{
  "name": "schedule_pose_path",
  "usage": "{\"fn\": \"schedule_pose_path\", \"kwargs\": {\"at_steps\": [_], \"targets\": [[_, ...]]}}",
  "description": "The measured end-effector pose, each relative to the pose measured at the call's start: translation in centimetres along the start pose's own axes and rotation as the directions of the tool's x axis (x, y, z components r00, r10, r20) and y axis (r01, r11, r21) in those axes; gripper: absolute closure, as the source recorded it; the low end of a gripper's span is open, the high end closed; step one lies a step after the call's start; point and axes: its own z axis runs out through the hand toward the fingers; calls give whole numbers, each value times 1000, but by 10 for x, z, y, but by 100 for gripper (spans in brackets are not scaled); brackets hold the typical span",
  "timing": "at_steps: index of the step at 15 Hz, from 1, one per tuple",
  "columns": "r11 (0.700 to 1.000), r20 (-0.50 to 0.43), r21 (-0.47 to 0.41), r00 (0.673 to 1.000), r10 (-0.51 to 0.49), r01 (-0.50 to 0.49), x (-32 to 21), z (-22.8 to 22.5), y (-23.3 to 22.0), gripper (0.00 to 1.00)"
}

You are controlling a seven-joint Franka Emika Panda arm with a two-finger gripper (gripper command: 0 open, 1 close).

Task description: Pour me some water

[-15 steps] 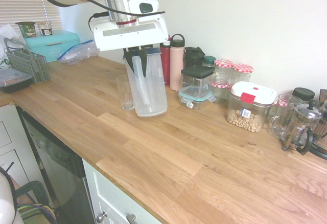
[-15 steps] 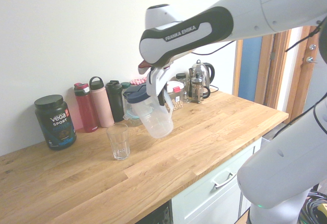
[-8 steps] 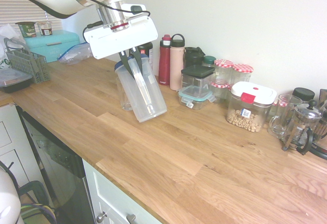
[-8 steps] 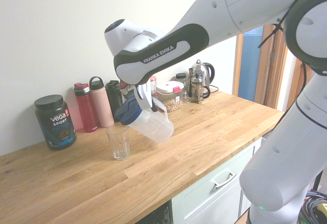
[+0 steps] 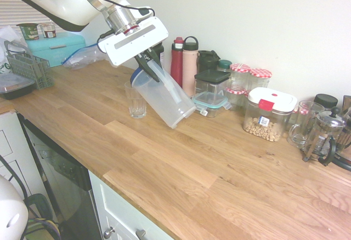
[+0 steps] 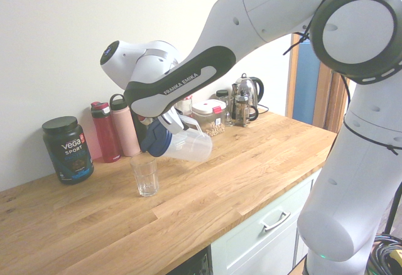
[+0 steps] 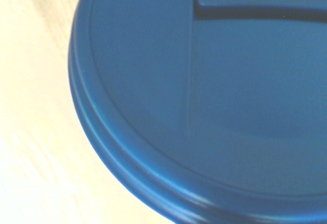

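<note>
My gripper (image 5: 149,64) is shut on the handle of a clear plastic pitcher (image 5: 170,100) with a blue lid (image 6: 157,144). The pitcher hangs above the wooden counter, tipped steeply, its lid end leaning toward an upright empty glass (image 5: 136,100). In the second exterior view the lid's edge sits just above and to the right of the glass (image 6: 146,174) rim. I see no stream of water. The blue lid (image 7: 214,106) fills the wrist view, blurred, with pale counter beside it.
A red bottle (image 5: 176,63), a pink bottle (image 5: 189,67) and dark flasks stand along the wall behind the pitcher. Food containers (image 5: 211,92), a chickpea jar (image 5: 267,114) and a French press (image 5: 323,136) follow to the right. A protein tub (image 6: 68,149) stands left of the bottles.
The pitcher has swung from nearly upright to steeply tipped, with its lid moving down toward the glass. The wrist has rotated with it. The glass has stayed in place.
</note>
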Motion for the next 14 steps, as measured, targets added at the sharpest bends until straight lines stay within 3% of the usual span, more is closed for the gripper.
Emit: {"fn": "schedule_pose_path", "kwargs": {"at_steps": [14], "targets": [[992,21,-111,998,-59,61,7,-22,-12,100]]}}
